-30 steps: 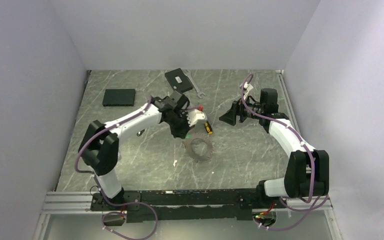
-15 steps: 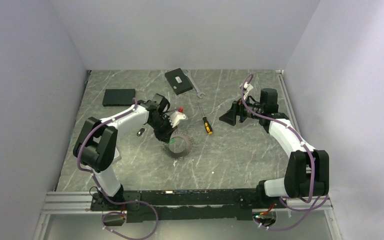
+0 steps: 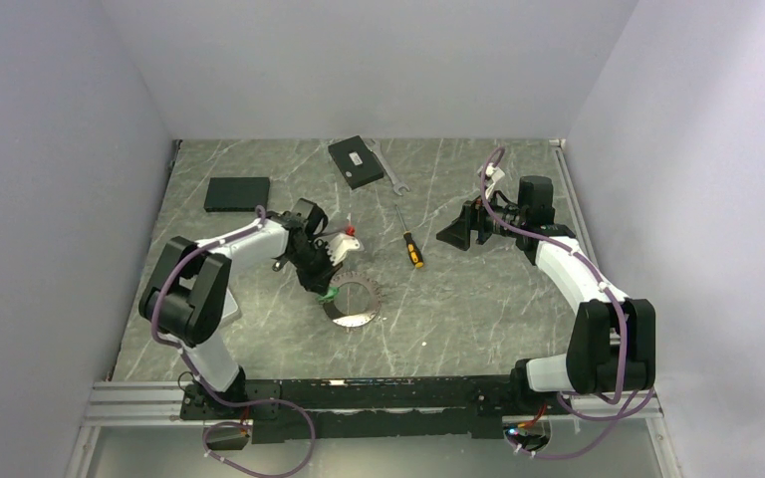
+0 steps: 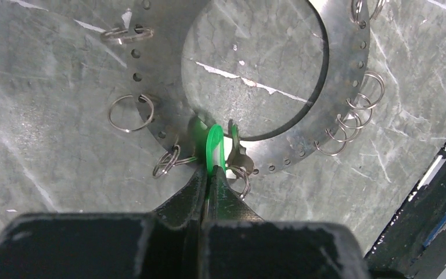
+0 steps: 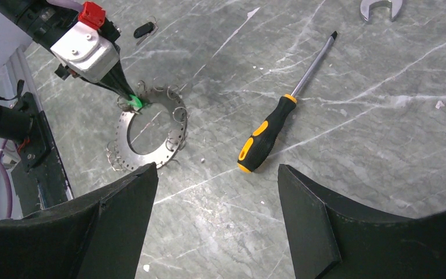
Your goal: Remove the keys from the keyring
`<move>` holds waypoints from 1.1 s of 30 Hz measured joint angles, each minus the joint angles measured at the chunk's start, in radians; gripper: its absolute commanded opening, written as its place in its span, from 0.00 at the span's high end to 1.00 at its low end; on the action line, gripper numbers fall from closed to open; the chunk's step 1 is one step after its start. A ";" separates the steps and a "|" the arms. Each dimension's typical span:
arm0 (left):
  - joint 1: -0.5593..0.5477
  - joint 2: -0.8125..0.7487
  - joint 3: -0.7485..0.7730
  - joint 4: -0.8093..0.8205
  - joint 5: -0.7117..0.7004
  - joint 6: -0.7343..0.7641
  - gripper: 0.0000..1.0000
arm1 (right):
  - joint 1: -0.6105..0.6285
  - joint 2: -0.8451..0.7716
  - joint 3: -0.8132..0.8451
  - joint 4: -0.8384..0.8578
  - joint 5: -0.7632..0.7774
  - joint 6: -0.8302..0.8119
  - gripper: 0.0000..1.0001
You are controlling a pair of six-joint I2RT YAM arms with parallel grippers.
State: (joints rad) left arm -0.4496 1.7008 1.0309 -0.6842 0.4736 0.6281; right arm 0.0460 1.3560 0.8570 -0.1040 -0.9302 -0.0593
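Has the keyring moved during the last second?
Yes. The keyring has slid left, away from the screwdriver, dragged by the left gripper, shut on its green tag.

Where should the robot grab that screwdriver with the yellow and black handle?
By the fat handle, coming straight down from above and squeezing across it. The screwdriver lies flat on the table, and its metal shaft looks too thin to pinch well.
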 measured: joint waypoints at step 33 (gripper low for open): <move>0.096 0.107 0.069 0.066 0.294 -0.251 0.79 | -0.011 0.000 0.000 -0.007 -0.007 -0.001 0.20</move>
State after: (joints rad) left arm -0.3534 1.8080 1.1000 -0.6182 0.7677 0.3775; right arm 0.0353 1.3560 0.8570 -0.1108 -0.9375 -0.0601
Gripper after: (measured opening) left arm 0.182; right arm 0.798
